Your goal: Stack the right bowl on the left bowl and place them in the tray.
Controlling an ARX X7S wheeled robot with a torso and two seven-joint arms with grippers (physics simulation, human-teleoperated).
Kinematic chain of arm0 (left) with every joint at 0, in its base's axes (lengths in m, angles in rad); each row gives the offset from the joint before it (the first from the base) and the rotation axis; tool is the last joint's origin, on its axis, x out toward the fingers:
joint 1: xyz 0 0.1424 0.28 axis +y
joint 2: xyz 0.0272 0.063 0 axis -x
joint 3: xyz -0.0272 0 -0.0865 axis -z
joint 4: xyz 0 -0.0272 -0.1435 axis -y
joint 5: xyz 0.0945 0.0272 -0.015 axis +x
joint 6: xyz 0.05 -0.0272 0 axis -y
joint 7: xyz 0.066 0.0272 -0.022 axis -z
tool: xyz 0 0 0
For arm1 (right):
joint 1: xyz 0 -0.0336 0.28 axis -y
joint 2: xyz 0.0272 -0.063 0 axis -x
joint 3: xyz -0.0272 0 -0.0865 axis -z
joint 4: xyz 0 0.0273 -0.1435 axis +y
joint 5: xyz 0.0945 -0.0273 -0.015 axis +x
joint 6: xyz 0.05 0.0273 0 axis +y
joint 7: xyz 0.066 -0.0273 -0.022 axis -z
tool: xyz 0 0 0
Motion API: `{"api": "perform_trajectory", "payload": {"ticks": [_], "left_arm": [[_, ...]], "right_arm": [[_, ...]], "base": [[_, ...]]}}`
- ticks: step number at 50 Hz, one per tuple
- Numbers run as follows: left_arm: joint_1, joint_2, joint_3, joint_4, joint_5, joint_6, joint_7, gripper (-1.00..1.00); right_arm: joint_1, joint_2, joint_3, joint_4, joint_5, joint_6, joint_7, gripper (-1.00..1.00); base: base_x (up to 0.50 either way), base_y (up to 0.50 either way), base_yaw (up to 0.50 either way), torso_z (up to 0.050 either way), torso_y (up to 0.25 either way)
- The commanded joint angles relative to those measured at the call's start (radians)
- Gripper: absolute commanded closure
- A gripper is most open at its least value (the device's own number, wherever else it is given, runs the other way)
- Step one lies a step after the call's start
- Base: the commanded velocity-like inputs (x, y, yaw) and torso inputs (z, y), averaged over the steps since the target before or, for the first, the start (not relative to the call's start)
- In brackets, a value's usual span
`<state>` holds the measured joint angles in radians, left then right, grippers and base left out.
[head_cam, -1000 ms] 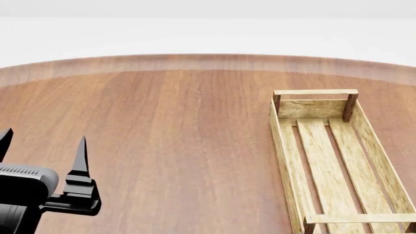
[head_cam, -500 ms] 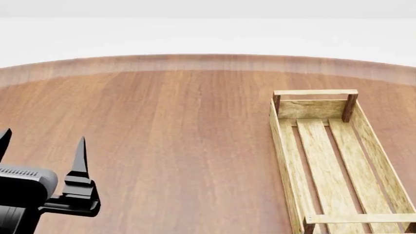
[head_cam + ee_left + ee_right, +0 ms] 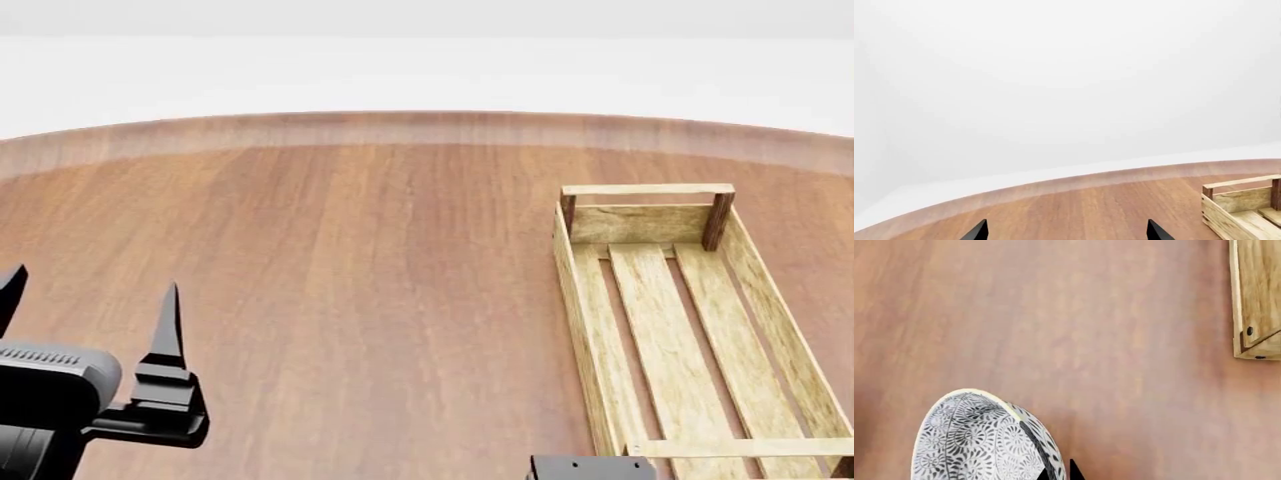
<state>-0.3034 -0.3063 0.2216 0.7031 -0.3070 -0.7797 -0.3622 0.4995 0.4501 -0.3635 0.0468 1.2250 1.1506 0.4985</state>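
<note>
One new item in head view: dark right-arm part [image 3: 591,468] entered at the bottom edge | right fingers [image 3: 1066,471] pinched grey floral-patterned ceramic bowl [image 3: 981,440], seen by right wrist only | left fingers [image 3: 168,315] spread, empty | pale slatted wooden tray [image 3: 694,330] empty on brown wooden counter [image 3: 360,280], near the bowl | judged: bowl being carried.

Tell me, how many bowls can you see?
1. A patterned grey bowl shows only in the right wrist view, held in the right gripper above the table. A second bowl may be out of view.
</note>
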Motion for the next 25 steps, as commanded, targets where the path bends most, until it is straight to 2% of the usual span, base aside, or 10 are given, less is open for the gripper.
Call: {"api": "perform_trajectory", "payload": {"ticks": [1, 12, 25], "left_arm": [[-0.002, 0.019, -0.017, -0.011, 0.016, 0.011, 0.025, -1.00], [-0.006, 0.019, -0.010, -0.007, 0.012, 0.007, 0.020, -1.00], [-0.001, 0.014, -0.008, -0.014, 0.009, 0.018, 0.017, -1.00]], "right_arm": [[0.098, -0.048, 0.048, 0.060, 0.001, -0.038, -0.097, 1.00], [0.248, -0.121, 0.035, 0.258, -0.051, -0.085, -0.144, 1.00], [0.321, -0.174, 0.006, 0.402, -0.087, -0.126, -0.211, 1.00]], "base": [[0.00, 0.00, 0.00, 0.000, 0.000], [0.00, 0.00, 0.00, 0.000, 0.000], [0.00, 0.00, 0.00, 0.000, 0.000]]}}
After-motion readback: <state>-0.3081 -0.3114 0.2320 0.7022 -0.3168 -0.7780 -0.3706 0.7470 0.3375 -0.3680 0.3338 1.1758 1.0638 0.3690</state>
